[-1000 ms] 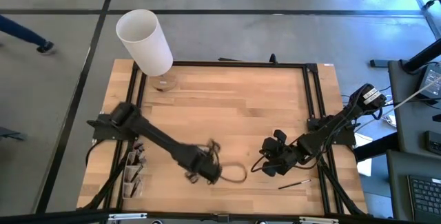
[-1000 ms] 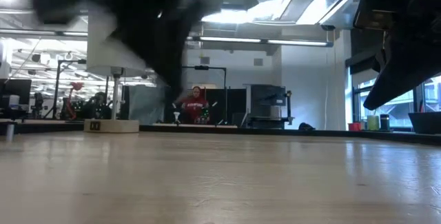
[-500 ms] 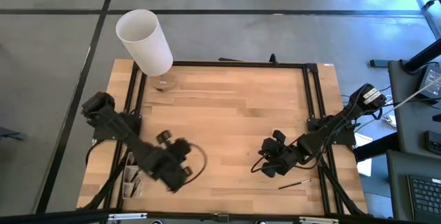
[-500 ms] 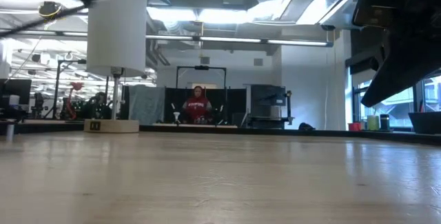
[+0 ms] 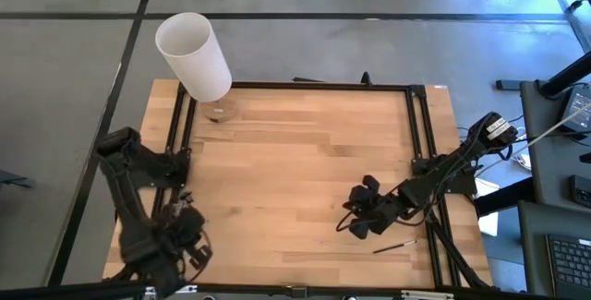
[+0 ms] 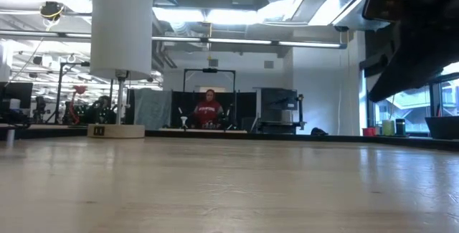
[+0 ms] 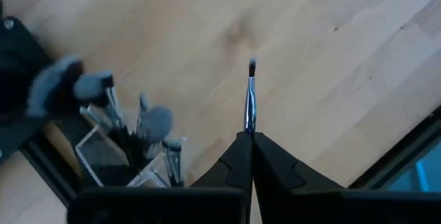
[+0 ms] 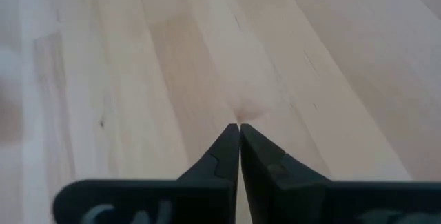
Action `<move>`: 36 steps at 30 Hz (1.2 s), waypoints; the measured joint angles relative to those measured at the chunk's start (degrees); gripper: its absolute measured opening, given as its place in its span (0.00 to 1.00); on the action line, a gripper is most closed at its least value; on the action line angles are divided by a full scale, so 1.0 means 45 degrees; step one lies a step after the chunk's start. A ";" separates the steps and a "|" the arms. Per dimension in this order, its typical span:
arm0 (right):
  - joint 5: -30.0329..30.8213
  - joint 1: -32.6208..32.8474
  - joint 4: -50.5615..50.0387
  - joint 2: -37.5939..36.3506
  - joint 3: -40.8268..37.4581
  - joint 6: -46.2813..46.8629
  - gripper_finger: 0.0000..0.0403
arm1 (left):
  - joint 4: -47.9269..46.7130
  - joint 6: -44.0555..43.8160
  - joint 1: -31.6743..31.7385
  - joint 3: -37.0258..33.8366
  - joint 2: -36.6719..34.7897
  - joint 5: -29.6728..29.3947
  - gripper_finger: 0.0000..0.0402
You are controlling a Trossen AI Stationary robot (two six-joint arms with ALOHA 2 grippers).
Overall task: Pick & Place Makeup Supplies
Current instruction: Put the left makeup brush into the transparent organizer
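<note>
Spanning the scene is the wooden table (image 5: 305, 152), a tall white cylinder (image 5: 194, 55) at its far left corner; the left gripper (image 7: 249, 141) hangs at the near left edge, pinching one makeup brush (image 7: 250, 100) beside a clear holder (image 7: 103, 158) of other brushes (image 7: 155, 124); the right gripper (image 8: 239, 129), fingers together and empty, hovers near a loose brush (image 5: 394, 246).

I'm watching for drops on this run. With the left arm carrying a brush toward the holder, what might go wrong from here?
The left gripper pinches the brush near the base of its metal ferrule, so it may pivot or slip out. The clear holder is already crowded with brushes, so the new one may snag on them. One brush lies near the right gripper, which may knock it.
</note>
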 joint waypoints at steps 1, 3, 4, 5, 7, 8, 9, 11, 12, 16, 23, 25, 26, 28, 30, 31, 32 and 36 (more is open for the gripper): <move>-0.0005 -0.0053 0.0121 0.0000 0.0000 -0.0093 0.04 | -0.0070 -0.0292 -0.0264 0.0000 -0.0005 -0.0042 0.01; -0.0003 -0.0124 0.0336 0.0000 0.0000 -0.0225 0.04 | -0.0305 -0.0585 -0.0754 0.0001 0.0030 -0.0086 0.01; -0.0005 -0.0141 0.0398 0.0000 0.0000 -0.0255 0.04 | -0.0478 -0.0721 -0.0990 0.0010 0.0102 -0.0238 0.01; -0.0005 -0.0151 0.0408 0.0000 0.0004 -0.0264 0.04 | -0.0636 -0.0975 -0.1239 0.0010 0.0217 -0.0510 0.01; -0.0005 -0.0164 0.0395 0.0000 0.0005 -0.0265 0.04 | -0.0771 -0.1589 -0.1743 0.0010 0.0536 -0.1211 0.01; -0.0005 -0.0163 0.0395 0.0000 0.0005 -0.0265 0.04 | -0.0746 -0.1600 -0.1897 0.0010 0.0653 -0.1451 0.01; -0.0014 -0.0159 0.0395 0.0000 0.0005 -0.0284 0.04 | -0.0770 -0.1559 -0.2008 0.0010 0.0774 -0.1605 0.01; -0.0019 -0.0159 0.0382 0.0000 0.0005 -0.0462 0.04 | -0.0773 -0.1556 -0.2146 0.0010 0.1055 -0.1646 0.01; -0.0021 -0.0159 0.0386 0.0000 0.0005 -0.0541 0.04 | -0.0765 -0.1584 -0.2141 0.0010 0.1202 -0.1574 0.01; -0.0015 -0.0198 0.0415 0.0000 0.0005 -0.0542 0.04 | -0.0773 -0.1516 -0.2050 0.0015 0.1471 -0.1365 0.01; -0.0014 -0.0475 0.0755 0.0000 0.0004 -0.0536 0.04 | -0.0640 -0.1312 -0.1245 0.0206 0.1509 -0.2308 0.01; -0.0010 -0.0484 0.0817 0.0000 0.0000 -0.0532 0.04 | -0.0074 -0.0945 -0.0902 0.0283 0.1499 -0.2315 0.01; -0.0010 -0.0484 0.0866 0.0000 0.0005 -0.0541 0.04 | 0.0370 -0.0582 -0.0730 0.0291 0.1499 -0.2315 0.01; -0.0010 -0.0484 0.0965 0.0000 0.0005 -0.0542 0.04 | 0.1618 0.0552 -0.0317 0.0269 0.1499 -0.2358 0.01; -0.0010 -0.0484 0.0959 0.0000 0.0005 -0.0524 0.04 | 0.3133 0.1830 0.0157 0.0094 0.1520 -0.2586 0.01; -0.0010 -0.0479 0.0965 0.0000 0.0005 -0.0522 0.04 | 0.3910 0.2473 0.0410 -0.0030 0.1567 -0.2863 0.01; -0.0010 -0.0481 0.0978 0.0000 0.0005 -0.0506 0.04 | 0.4690 0.3181 0.0715 -0.0152 0.1621 -0.3098 0.01; -0.0014 -0.0479 0.1085 0.0005 0.0005 -0.0267 0.04 | 0.7278 0.5111 0.1972 -0.0584 0.2069 -0.3473 0.05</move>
